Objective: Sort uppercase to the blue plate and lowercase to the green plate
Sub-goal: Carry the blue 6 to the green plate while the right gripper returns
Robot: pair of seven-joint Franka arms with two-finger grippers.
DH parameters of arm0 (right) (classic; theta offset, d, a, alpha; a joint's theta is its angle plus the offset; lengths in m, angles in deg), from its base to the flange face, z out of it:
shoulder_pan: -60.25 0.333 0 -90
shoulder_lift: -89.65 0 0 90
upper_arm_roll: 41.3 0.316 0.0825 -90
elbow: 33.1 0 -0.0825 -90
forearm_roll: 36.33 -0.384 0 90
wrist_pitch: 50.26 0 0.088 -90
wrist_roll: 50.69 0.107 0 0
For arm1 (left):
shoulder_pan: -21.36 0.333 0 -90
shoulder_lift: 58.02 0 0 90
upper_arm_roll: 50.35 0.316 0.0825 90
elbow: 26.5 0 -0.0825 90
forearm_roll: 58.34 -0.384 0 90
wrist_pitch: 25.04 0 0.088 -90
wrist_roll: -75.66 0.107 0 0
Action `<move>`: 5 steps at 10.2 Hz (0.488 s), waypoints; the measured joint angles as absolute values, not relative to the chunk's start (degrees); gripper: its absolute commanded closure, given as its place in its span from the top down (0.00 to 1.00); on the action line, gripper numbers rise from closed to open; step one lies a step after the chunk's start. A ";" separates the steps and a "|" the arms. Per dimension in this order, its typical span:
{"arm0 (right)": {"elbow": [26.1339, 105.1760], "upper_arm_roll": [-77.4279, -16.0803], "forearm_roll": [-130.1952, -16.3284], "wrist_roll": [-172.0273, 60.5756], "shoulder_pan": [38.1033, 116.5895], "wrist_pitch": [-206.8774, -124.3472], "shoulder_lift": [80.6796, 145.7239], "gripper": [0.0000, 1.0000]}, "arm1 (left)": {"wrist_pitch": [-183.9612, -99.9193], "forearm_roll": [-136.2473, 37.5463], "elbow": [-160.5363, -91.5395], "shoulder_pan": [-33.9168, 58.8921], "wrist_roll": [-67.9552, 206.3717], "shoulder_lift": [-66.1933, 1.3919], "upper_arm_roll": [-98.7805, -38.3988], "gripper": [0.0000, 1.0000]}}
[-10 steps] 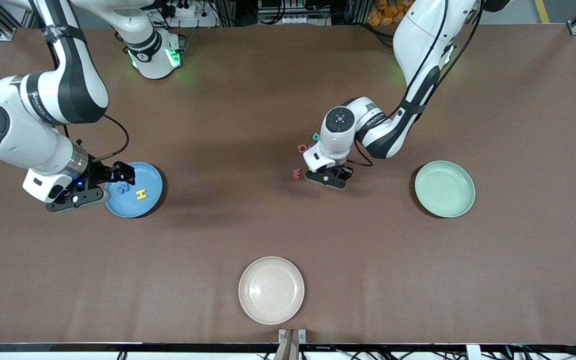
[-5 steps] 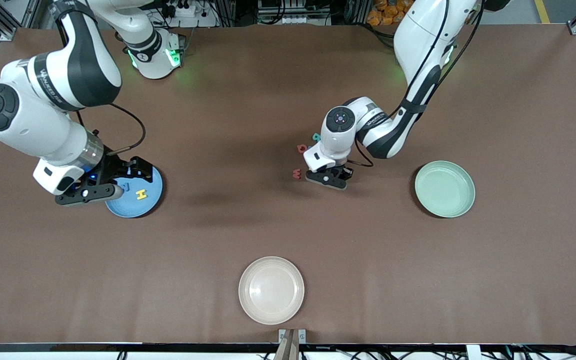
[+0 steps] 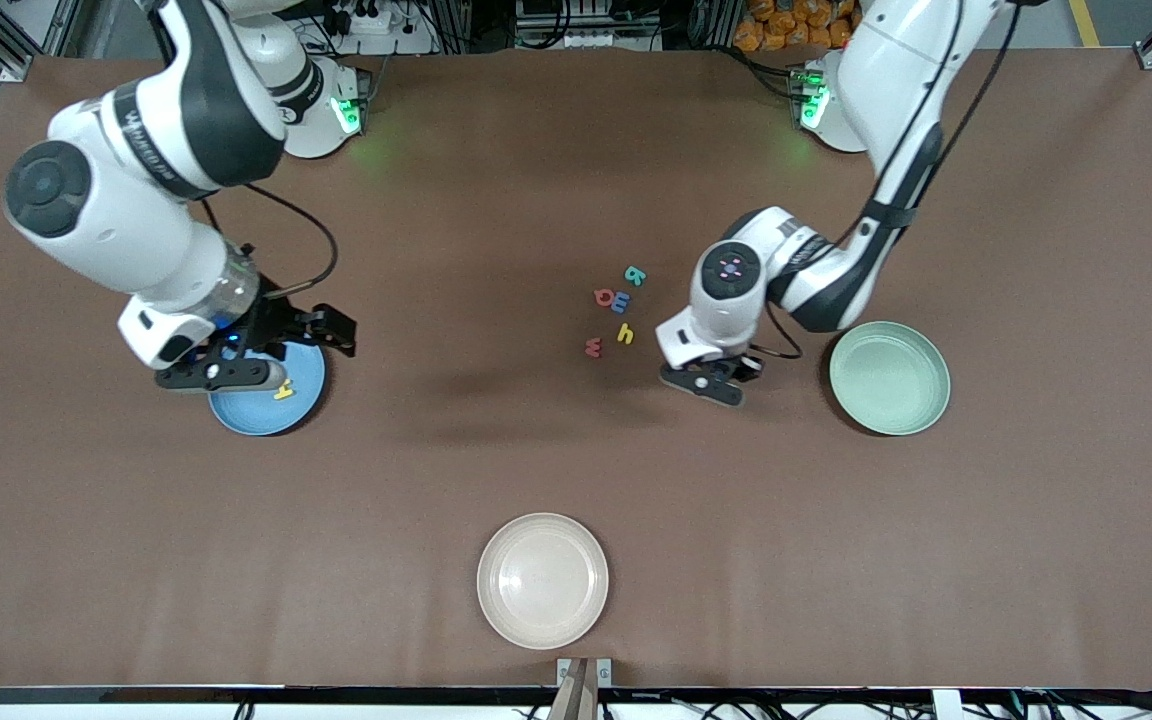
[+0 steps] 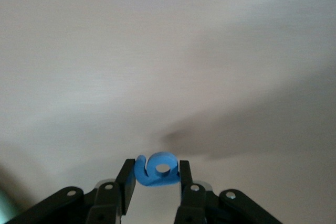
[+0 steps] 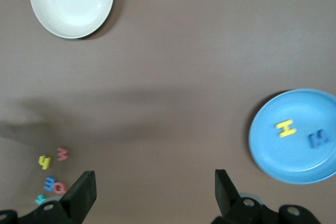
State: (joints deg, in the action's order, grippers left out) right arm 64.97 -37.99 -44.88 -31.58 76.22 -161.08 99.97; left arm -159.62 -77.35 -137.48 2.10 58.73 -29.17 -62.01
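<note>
Beside the green plate [image 3: 889, 377]: left gripper [image 3: 711, 383] up over bare table [image 3: 576, 480], clamped on blue g [image 4: 157, 170].
Five lowercase pending: g in transit; yellow h [image 3: 625, 333], red w [image 3: 593, 347], blue m [image 3: 620, 301] lie toward the right arm's end from that plate, with red a [image 3: 604, 296] and teal R [image 3: 635, 275]. Right gripper [image 3: 281, 352], jaws wide and empty, hangs over the blue plate [image 3: 256, 418], which holds yellow H [image 5: 286, 128] and blue M [image 5: 318, 139]. Risk: foam g, pinched by its edges, could twist free short of the rim.
</note>
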 measured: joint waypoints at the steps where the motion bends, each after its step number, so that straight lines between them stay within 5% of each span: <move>1: 64.97 -37.90 -45.00 -27.94 78.76 -161.21 100.01 1.00 | -156.93 -77.36 -137.47 4.76 63.15 -31.17 -61.97 0.09; 5: 65.81 -37.59 -44.99 -16.25 93.80 -169.66 103.91 1.00 | -151.67 -77.36 -137.83 16.77 81.06 -36.09 -61.72 0.10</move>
State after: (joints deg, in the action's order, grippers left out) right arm 65.81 -37.59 -44.99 -16.25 93.80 -169.66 103.91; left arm -151.67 -77.36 -137.83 16.77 81.06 -36.09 -61.72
